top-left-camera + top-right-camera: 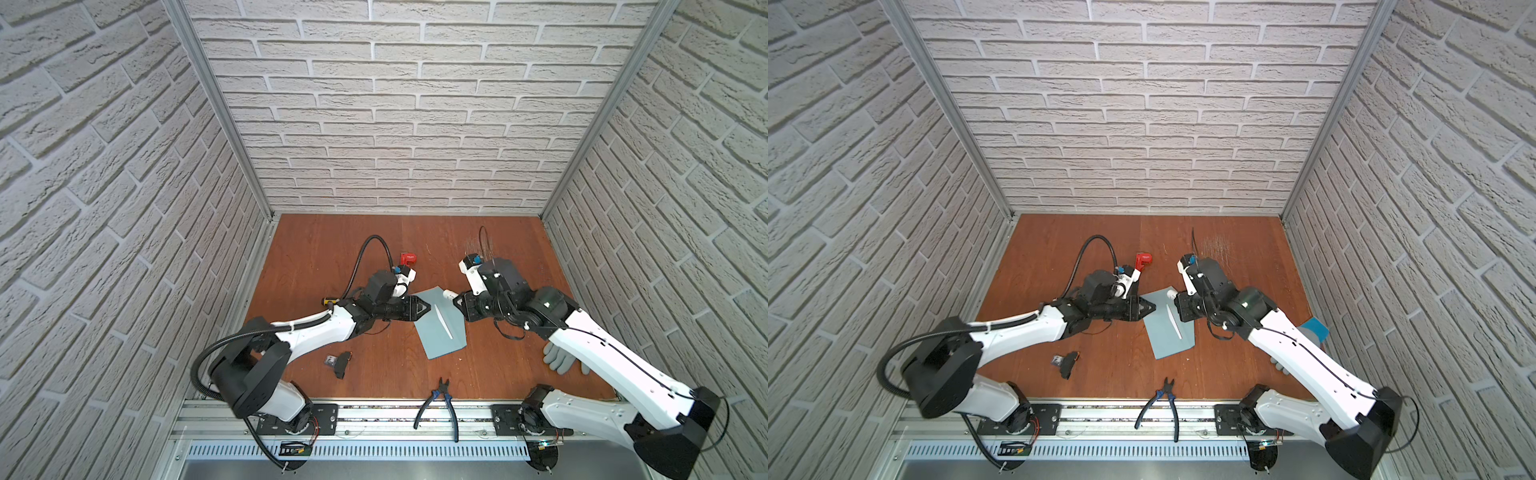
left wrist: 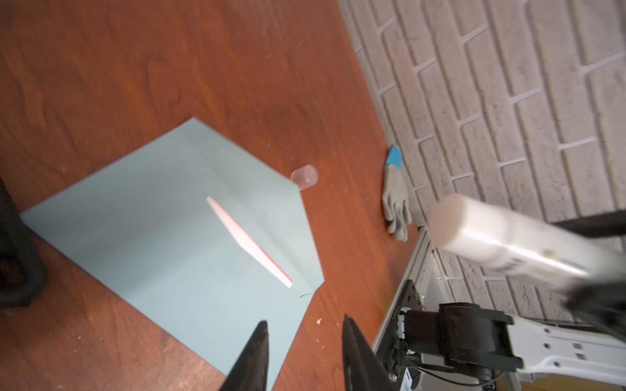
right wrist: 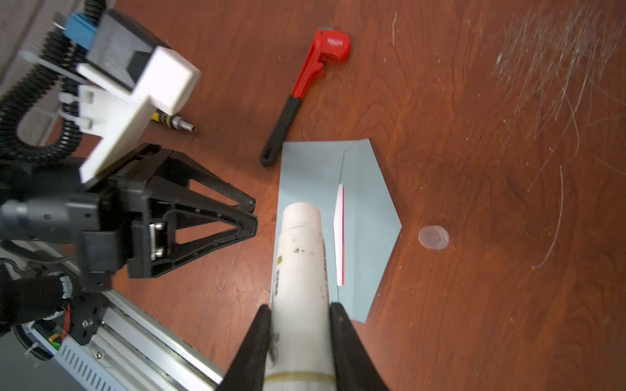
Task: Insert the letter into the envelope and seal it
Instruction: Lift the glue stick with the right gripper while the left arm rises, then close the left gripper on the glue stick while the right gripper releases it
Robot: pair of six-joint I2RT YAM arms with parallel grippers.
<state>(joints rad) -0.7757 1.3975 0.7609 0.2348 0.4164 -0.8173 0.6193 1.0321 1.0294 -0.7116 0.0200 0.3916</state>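
— On the brown wooden desk [image 1: 311, 249], where is the white card letter with the red edge [image 2: 249, 242]?
— It is tucked inside the big light blue paper envelope [image 2: 152, 237]. Only a thin strip peeks out at the mouth.
— So that part is nearly done?
— I think so. But the pointed flap [image 3: 372, 216] lies open and flat, so the envelope is not sealed.
— What do the right jaws have?
— They are squeezed onto the white round glue stick [image 3: 301, 264], held up right by the envelope. Its small clear cap [image 3: 433, 237] sits on the desk near the flap tip.
— And the left jaws?
— They are a little way apart with nothing in them, by the envelope's edge.
— What is left to do?
— I guess glue on the flap, then fold it down and press. I cannot tell if any glue is on it yet
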